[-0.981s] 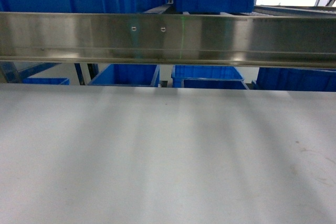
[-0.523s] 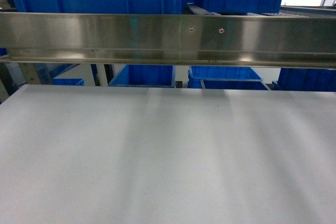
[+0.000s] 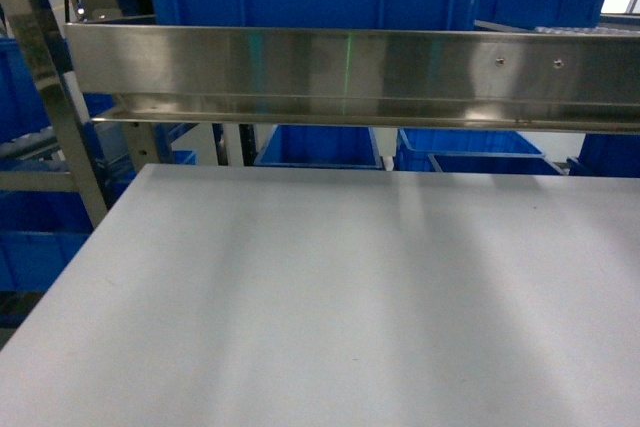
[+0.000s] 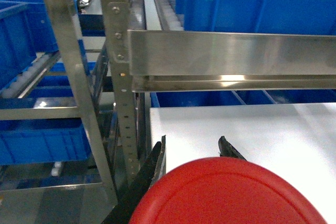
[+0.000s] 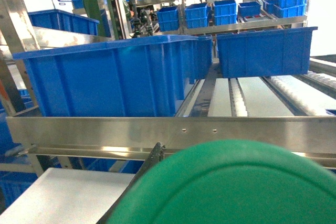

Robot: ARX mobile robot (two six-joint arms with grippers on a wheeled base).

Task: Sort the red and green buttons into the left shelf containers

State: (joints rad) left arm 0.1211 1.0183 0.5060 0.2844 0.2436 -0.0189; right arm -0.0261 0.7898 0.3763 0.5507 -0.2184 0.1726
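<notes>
Shifted rightward across the head view since a second ago: crossbar (image 3: 350, 72) screws now at upper right instead of centre, a steel upright (image 3: 50, 97) newly showing at far left, and the left edge of the white tabletop (image 3: 320, 287) now in frame. Reads as a swing of the base toward the left.

Left gripper (image 4: 191, 148): dark fingers bracketing a red button (image 4: 226, 195) that fills the bottom centre of the left wrist view. Closed on the cap, by the look of it, though the contact itself is hidden under the cap. Right gripper (image 5: 157, 153): only one finger tip showing at the lower centre-left, beside a green button (image 5: 231, 182) filling the bottom of the right wrist view. Probably gripped too; cannot tell how wide the fingers stand. Neither gripper nor button visible in the head view.

Shelf frame (image 4: 118, 77) standing at centre left of the left wrist view, with blue tubs (image 4: 42, 140) on the lower levels at far left. Large blue tub (image 5: 110, 77) at centre left of the right wrist view, another tub (image 5: 265, 51) at upper right, both on the level above the crossbar.

Step in hand: carrying both buttons toward the left shelf. Best done with both grips kept firm, wrists kept clear of the crossbar and upright while turning, and one colour per tub, released only once well inside the rim.
</notes>
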